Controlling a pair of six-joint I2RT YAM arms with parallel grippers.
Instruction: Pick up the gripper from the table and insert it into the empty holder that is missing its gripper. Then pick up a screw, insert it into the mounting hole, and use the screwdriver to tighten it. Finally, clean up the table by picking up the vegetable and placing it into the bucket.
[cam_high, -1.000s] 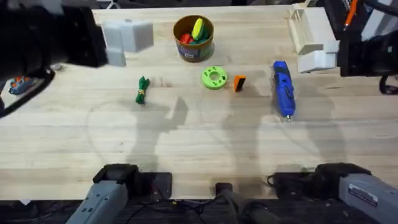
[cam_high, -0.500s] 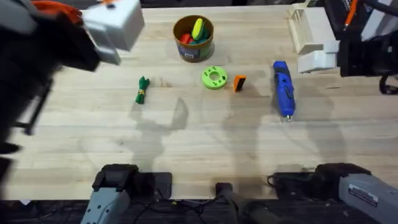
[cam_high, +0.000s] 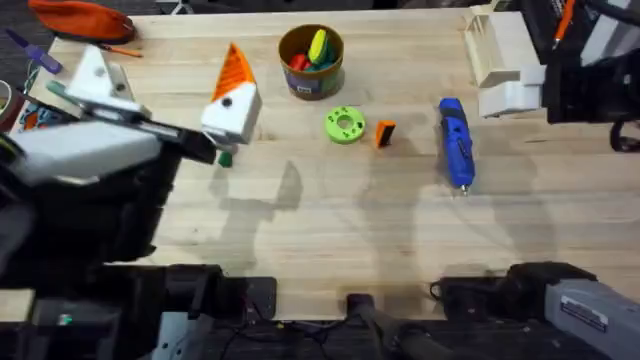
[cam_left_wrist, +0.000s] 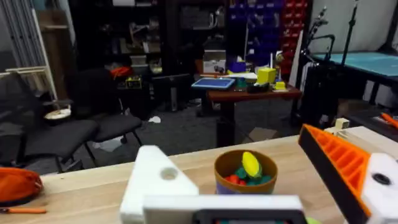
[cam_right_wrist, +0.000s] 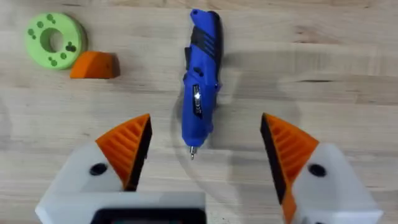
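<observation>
On the bench (cam_high: 400, 230), the small orange pad (cam_high: 385, 133) lies beside a green ring (cam_high: 344, 125), likely light, stiff and best pinched across its ribbed sides, while both arms' fingers gape wide, empty.

workshop/lab | parts-bin shelving (cam_left_wrist: 261, 25) | cluttered workbench (cam_left_wrist: 249, 93) | office chairs (cam_left_wrist: 56, 134)

Overhead looks down and forward over the table (cam_high: 330, 230). Left wrist view sits raised, facing level across the bucket (cam_left_wrist: 246, 172) into the room. Right wrist view looks straight down, close, on the screwdriver (cam_right_wrist: 200, 124). Overhead shares both objects.
</observation>
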